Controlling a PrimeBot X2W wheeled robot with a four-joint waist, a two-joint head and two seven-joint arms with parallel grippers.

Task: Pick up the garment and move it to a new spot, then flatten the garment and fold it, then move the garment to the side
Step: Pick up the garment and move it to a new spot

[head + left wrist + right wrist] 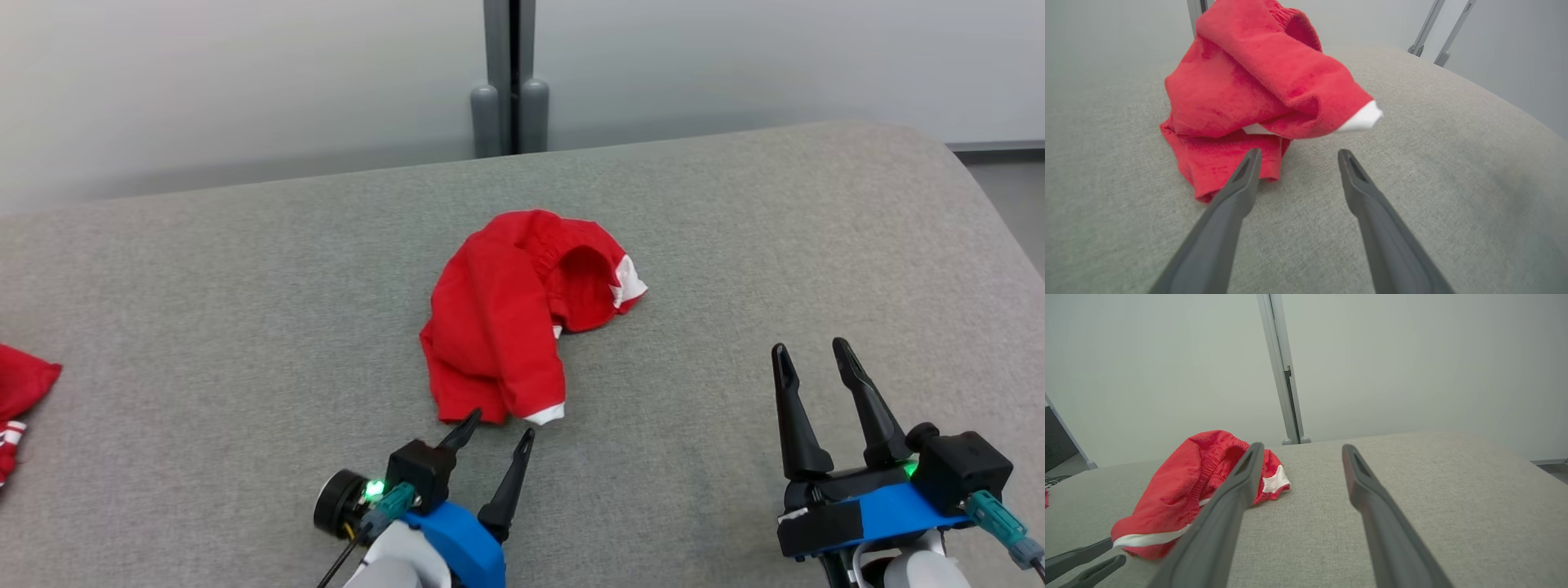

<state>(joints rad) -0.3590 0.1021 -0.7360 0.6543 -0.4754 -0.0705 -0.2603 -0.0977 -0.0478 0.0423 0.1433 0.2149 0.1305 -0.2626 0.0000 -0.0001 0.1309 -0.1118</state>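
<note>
**Plainly open: left gripper [501, 424] and right gripper [810, 346] empty by a crumpled red cloth garment [522, 314]**

Underneath everything lies a wide grey woven-fabric cushion surface [245, 327], curving away at the upper right of the head view; behind it stands a pale plain wall [245, 82], split at upper centre by an upright grey metal post [510, 73].

The left gripper sits at lower centre of the head view, its two dark fingers spread wide and holding nothing; in the left wrist view one fingertip [1251, 157] overlaps the garment's near hem [1229, 179], though whether it touches cannot be told; the other points at bare cushion below a white cuff [1365, 118]. The right gripper, at the lower right of the head view, is equally wide and empty, well apart from the garment; in the right wrist view its fingers [1359, 473] rise over bare cushion, with the garment [1175, 490] at the lower left.

The garment rests bunched in the middle of the head view, white trim at its edges, waistband opening towards the upper right.

Counted: two grippers; one garment at centre; one further red-and-white cloth piece [20, 392] at the left edge; one post.
</note>
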